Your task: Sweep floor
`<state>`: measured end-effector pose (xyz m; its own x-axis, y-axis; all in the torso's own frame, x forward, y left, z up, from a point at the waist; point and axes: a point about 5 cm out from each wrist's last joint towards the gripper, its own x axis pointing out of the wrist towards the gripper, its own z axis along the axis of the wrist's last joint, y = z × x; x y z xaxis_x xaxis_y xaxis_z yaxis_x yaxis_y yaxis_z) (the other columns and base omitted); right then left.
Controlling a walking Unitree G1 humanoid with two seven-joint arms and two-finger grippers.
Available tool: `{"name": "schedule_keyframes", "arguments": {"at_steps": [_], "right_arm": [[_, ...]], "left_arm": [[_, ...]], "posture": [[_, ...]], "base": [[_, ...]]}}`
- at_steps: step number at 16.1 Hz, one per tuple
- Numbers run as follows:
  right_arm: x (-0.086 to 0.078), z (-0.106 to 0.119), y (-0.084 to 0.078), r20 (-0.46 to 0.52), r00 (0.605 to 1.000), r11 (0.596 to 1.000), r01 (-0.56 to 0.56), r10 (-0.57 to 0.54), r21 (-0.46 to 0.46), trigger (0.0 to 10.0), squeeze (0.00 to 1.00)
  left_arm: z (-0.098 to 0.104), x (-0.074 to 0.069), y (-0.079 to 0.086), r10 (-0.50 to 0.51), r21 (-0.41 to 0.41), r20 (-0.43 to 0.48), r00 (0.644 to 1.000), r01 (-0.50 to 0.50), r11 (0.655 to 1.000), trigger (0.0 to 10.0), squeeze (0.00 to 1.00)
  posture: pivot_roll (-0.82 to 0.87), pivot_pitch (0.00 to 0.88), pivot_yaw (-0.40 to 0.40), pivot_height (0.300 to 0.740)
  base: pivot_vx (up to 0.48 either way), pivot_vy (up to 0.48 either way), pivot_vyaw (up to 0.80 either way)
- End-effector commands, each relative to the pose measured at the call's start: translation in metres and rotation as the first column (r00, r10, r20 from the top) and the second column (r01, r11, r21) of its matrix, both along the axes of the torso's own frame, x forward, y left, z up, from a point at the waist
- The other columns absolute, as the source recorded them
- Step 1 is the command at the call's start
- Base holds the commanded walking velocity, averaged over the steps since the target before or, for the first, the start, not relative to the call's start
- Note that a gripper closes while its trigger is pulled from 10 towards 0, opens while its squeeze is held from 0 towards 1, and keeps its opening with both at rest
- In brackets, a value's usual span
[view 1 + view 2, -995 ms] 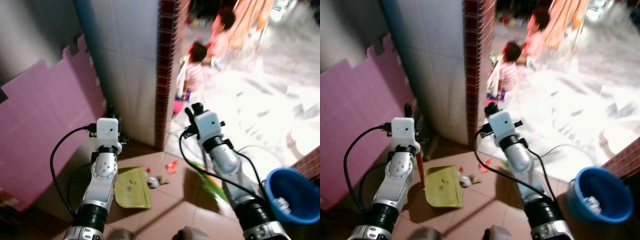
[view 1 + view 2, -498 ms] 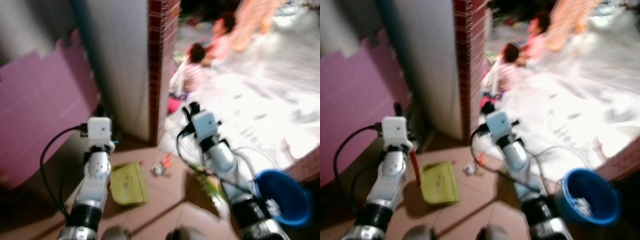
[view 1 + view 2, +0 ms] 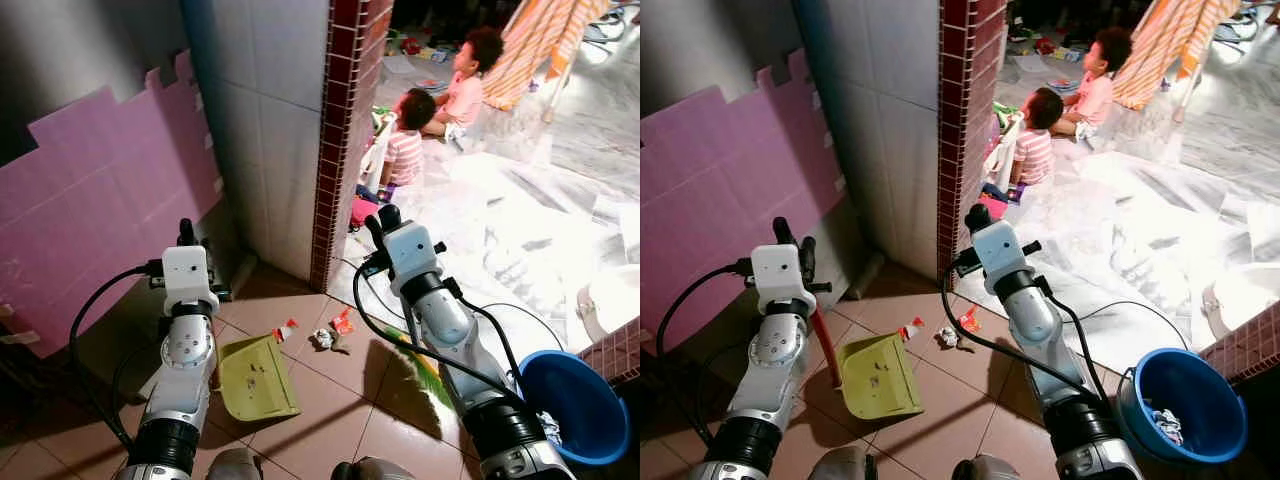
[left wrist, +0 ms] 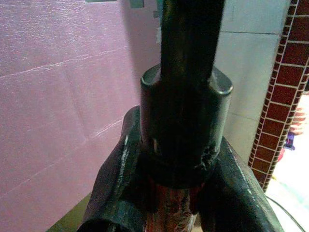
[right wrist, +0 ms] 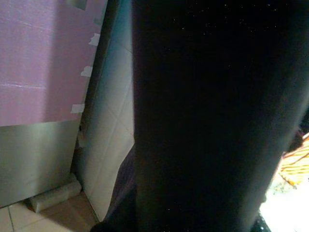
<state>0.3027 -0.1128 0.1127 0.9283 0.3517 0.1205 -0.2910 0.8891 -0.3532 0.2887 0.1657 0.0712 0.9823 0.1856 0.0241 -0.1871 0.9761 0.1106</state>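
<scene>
My left gripper (image 3: 184, 236) is shut on the black-capped red handle (image 4: 181, 121) of a yellow-green dustpan (image 3: 255, 378), which rests on the brown tiles. One of its fingers (image 4: 113, 193) presses the handle's side. My right gripper (image 3: 376, 220) is raised and shut on a dark broom handle (image 5: 203, 116); the green bristles (image 3: 425, 372) touch the floor under that arm. The litter lies between dustpan and bristles: a crumpled paper (image 3: 322, 340) and two red wrappers (image 3: 343, 322).
A brick pillar (image 3: 346, 130) and a white tiled wall (image 3: 270, 110) stand ahead, with a pink foam wall (image 3: 90, 210) to the left. A blue bucket (image 3: 572, 402) sits at the right. Two children (image 3: 405, 140) sit on the bright floor beyond the pillar.
The whole view swung and was blurred, and it is now steady and sharp. Both grippers keep their holds, and the dustpan still lies left of the litter.
</scene>
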Motion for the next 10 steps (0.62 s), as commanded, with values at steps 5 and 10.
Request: {"name": "schedule_keyframes", "arguments": {"at_steps": [5,10], "right_arm": [[-0.001,0.028,-0.001,0.077,0.997,0.999,0.005,-0.009,0.045,10.0,0.00],[0.007,0.050,0.005,0.091,0.996,0.987,-0.008,-0.007,0.163,10.0,0.00]], "left_arm": [[0.023,0.014,0.014,0.056,0.051,0.098,0.994,-0.062,0.997,10.0,0.00],[0.030,0.035,-0.014,-0.006,0.044,0.121,0.993,0.000,0.999,10.0,0.00]], "posture": [[-0.04,0.107,-0.065,0.740],[-0.08,0.205,-0.078,0.740]], "base": [[0.000,0.000,0.00],[0.000,0.000,0.00]]}}
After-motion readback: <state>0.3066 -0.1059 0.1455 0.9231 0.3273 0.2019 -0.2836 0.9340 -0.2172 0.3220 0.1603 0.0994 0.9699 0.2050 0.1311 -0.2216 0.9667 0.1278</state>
